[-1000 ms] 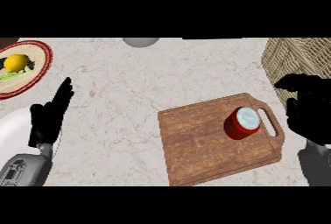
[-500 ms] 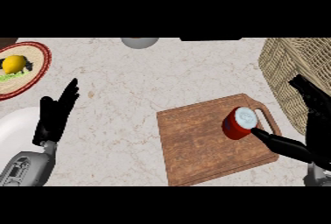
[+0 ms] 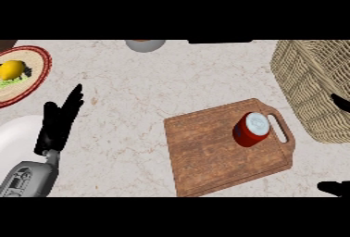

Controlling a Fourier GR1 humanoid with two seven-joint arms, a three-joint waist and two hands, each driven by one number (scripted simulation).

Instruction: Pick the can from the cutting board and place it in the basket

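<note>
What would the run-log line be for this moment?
can: upright on cutting board, not held | basket: right of board | left hand: open, resting | right hand: at frame edge, state unclear

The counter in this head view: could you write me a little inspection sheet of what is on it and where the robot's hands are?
Surface: pale marbled counter.
Job's things: red can upright on the wooden cutting board, near the board's handle slot; wicker basket at the right edge, apart from the can.
Clutter: red-rimmed plate with a yellow fruit and some green, top left; white dish at the left edge; grey round thing at the top edge, cut off.
Hands: left hand open, fingers straight, resting at the left. Right hand shows only as dark bits at the right edge; open or shut cannot be told.
Cables: nothing seen.
Surroundings: nothing seen beyond the counter.
</note>
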